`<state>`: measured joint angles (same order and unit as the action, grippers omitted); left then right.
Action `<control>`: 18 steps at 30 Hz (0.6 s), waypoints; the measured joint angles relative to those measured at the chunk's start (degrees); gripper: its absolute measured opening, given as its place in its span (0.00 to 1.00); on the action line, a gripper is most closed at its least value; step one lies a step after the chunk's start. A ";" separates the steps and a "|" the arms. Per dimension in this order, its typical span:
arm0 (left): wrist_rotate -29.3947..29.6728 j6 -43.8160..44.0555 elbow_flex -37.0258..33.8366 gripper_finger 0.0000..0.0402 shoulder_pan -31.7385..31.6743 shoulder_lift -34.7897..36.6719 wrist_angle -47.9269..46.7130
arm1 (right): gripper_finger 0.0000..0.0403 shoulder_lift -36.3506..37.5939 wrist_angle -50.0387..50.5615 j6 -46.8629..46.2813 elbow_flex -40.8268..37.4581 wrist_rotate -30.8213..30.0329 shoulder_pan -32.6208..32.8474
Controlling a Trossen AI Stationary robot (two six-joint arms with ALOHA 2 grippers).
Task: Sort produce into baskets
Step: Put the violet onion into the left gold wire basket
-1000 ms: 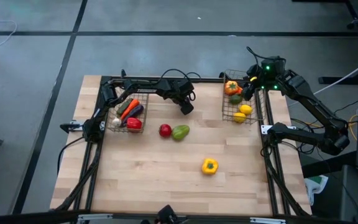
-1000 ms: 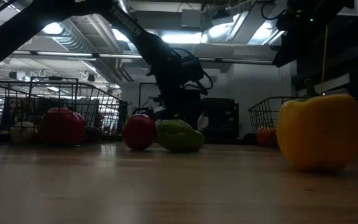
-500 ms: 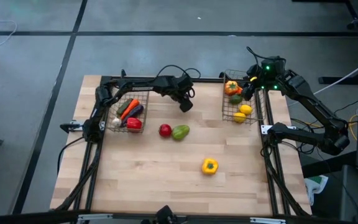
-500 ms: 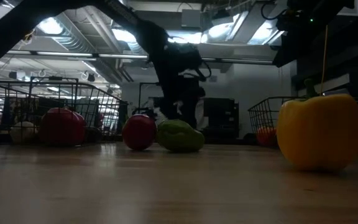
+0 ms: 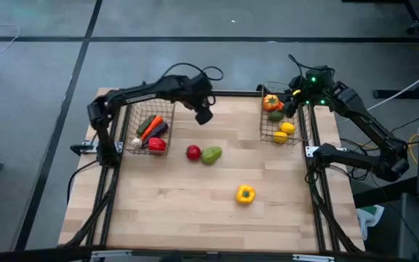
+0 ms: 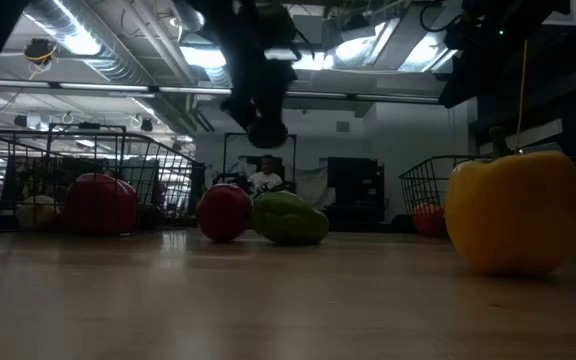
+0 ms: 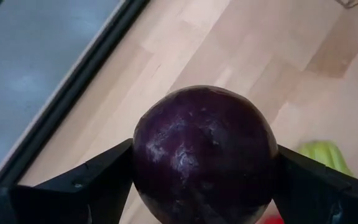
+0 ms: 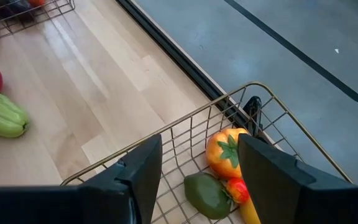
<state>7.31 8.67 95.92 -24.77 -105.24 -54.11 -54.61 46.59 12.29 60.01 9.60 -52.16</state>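
table: your wooden table (image 5: 195, 196) has two wire baskets on it; the left basket (image 5: 167, 125) holds an orange carrot, something purple and a red piece; the right basket (image 5: 264, 129) holds an orange pepper, lemons and a green piece
left arm: it's lifted and pulled back toward the left basket in the last second; a second ago it was down low near the loose stuff mid-table, now it's up high in the low view
left gripper: left gripper (image 7: 204, 205) is clamped on a dark purple eggplant (image 7: 204, 152), fingers touching both sides; looks to me like you're carrying it to the left basket, where the other purple piece already sits
right gripper: right gripper (image 8: 197, 174) hangs over the right basket, fingers partly spread, nothing between them; hasn't budged
still loose: red tomato (image 5: 193, 152) just beside a green chayote (image 5: 211, 154), yellow pepper (image 5: 245, 194) well apart nearer the front; so three more to sort after this drop
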 joint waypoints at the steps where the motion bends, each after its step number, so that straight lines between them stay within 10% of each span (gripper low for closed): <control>1: 0.27 0.00 0.02 0.80 -0.02 1.20 -1.32 | 0.52 0.00 0.00 0.00 0.00 0.01 0.02; 18: 5.66 1.72 -3.11 0.80 -0.42 8.76 -28.44 | 0.52 0.00 0.00 0.00 0.00 -0.03 0.02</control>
<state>12.97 10.39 92.81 -25.19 -96.47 -82.55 -54.61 46.59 12.29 60.01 9.56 -52.14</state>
